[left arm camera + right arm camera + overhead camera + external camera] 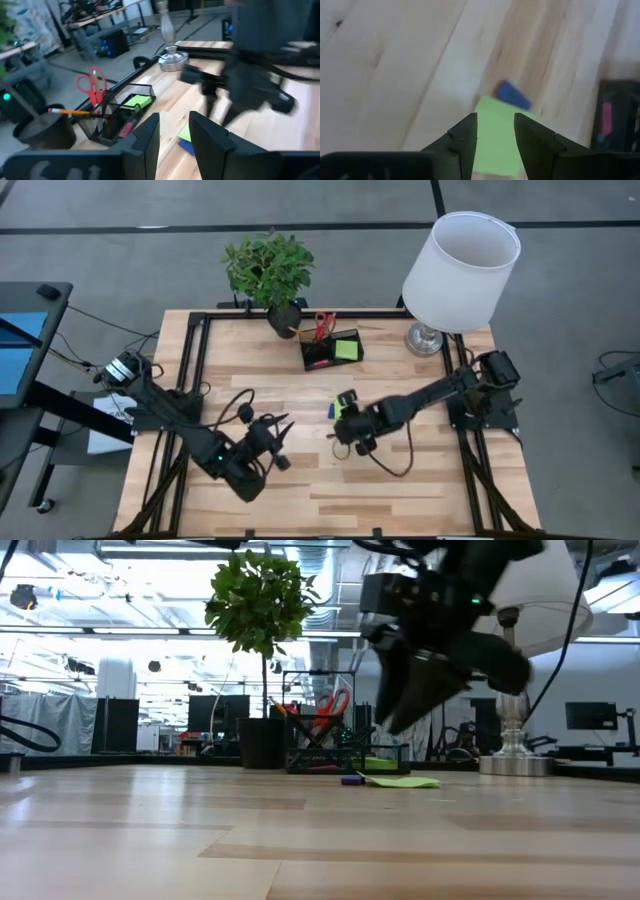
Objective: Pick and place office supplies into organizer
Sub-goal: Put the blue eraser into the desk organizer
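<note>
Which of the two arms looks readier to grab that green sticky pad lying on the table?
The right. Its gripper hangs directly over the green sticky pad, fingers open to either side of it. The left gripper sits farther off, nearer the table's front edge.

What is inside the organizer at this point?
In the organizer: red-handled scissors and an orange pencil standing upright, a green sticky-note pad, and a pink piece low down. Anything deeper is hidden by its dark walls.
</note>
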You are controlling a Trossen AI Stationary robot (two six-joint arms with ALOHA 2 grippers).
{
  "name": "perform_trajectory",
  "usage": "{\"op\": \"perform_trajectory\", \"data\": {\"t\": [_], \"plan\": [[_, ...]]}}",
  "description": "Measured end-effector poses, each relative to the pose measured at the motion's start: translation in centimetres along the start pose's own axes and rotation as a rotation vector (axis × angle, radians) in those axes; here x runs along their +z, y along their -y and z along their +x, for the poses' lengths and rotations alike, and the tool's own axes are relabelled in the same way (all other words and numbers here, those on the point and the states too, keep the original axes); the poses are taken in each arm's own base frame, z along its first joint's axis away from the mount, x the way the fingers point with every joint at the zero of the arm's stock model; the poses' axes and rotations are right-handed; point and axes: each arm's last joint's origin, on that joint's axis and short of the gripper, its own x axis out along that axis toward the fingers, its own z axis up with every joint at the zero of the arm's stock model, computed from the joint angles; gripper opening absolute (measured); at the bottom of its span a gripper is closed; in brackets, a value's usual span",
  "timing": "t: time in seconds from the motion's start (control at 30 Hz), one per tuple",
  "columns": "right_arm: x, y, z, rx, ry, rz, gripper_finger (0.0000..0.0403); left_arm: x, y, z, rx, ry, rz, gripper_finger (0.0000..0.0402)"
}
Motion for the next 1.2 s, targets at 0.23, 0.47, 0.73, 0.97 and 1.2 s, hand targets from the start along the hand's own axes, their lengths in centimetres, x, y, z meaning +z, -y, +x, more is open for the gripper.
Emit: {"op": "perform_trajectory", "data": {"t": [0.23,0.47,0.73,0.97,1.2], "plan": [[-0.5,3.3,0.8,0.056,0.015,-0.132,0.0127,-0.1,0.2,-1.0,-0.053,-0.009,0.175,0.0098],[-1.5,4.2,3.4,0.09,-0.034,-0.218,0.0127,-0.5,0.1,-1.4,-0.08,-0.033,0.206,0.0098],[-0.7,3.7,6.7,0.06,-0.018,-0.34,0.0127,-0.5,-0.4,-1.4,-0.023,-0.006,0.316,0.0098],[-0.5,4.8,7.4,0.042,-0.015,-0.392,0.0127,0.0,-0.9,-1.4,0.08,0.063,0.42,0.0098],[-0.9,6.4,7.7,0.027,-0.002,-0.445,0.0127,0.3,-1.2,-1.4,0.198,0.133,0.488,0.0098]]}}
